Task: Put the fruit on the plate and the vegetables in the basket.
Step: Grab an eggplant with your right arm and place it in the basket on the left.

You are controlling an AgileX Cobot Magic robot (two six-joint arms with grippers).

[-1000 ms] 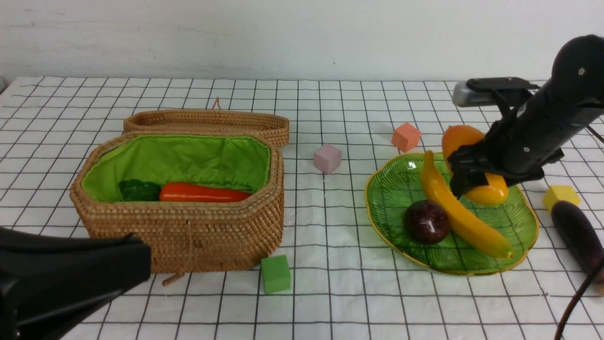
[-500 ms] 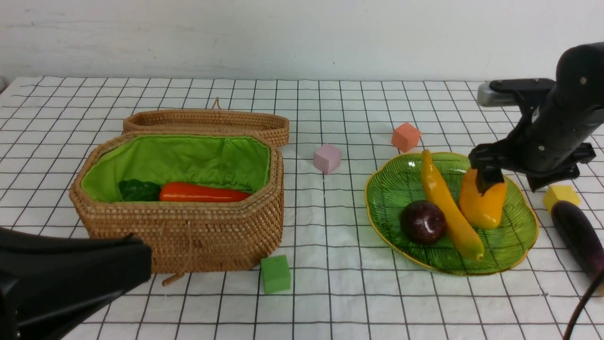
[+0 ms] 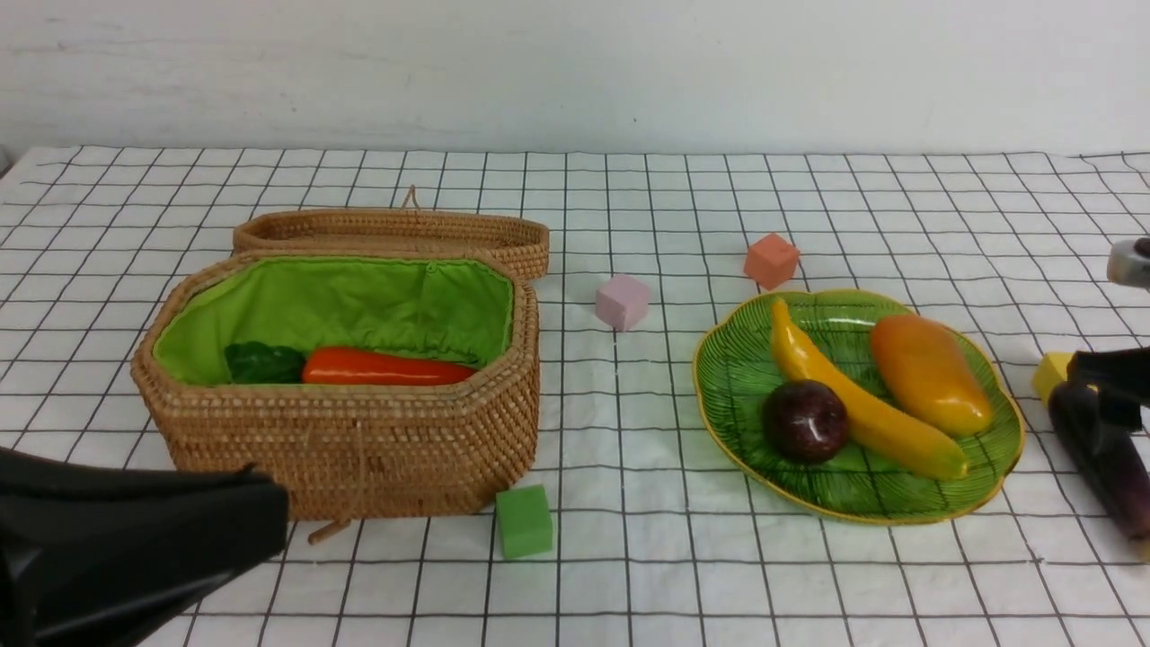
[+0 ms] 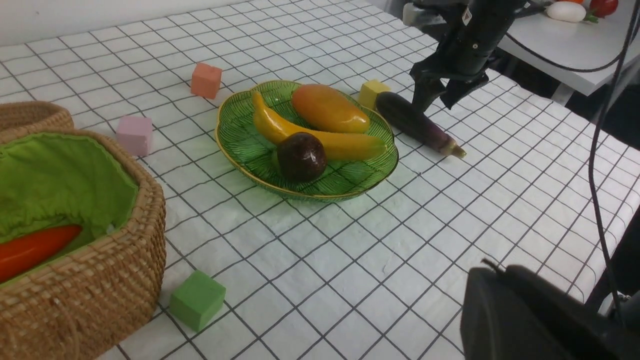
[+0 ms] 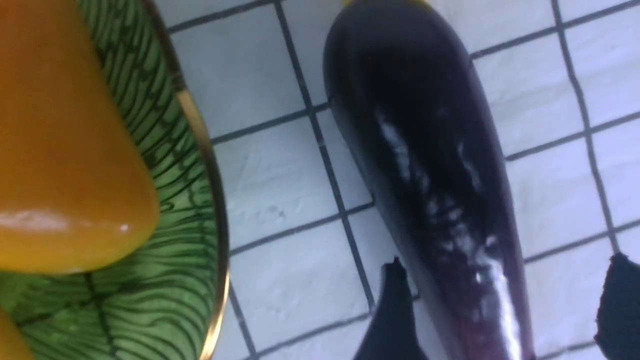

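- Lower left of the front view: left gripper (image 3: 135,530) parked high, near the basket's front corner. Jaws closed, nothing seen in them, arm lying nearly flat.
- Left of centre: basket (image 3: 359,449) with lid thrown back. Carrot (image 3: 386,367) lying lengthwise inside, its dark green leafy top toward the frame's left. No gourd to be made out.
- Right of centre: plate (image 3: 737,359) holding all three fruits: maroon fruit (image 3: 806,420), then banana (image 3: 862,413), then mango (image 3: 930,373). Fruit half looks done.
- Far right edge: eggplant (image 3: 1101,458) lying on the cloth just beside the plate's rim. Yellow cube (image 3: 1049,373) at its far end.
- Right gripper (image 5: 505,305) low over the eggplant's thicker end, pointing steeply down. Jaws wide, one finger on each side of the skin, nothing gripped yet.
- Likely next step: closing on the eggplant, then a long carry to the basket at the frame's left.
- Risk: glossy, tapering skin plus an off-centre hold. Could slip out of the fingers, or droop and swing once lifted.
- Risk: plate rim and cube close by. A skewed closing could shove either one.
- Risk: path crossing over the plate. A sagging eggplant could clip the mango or banana, or catch the basket's rim on the way in.
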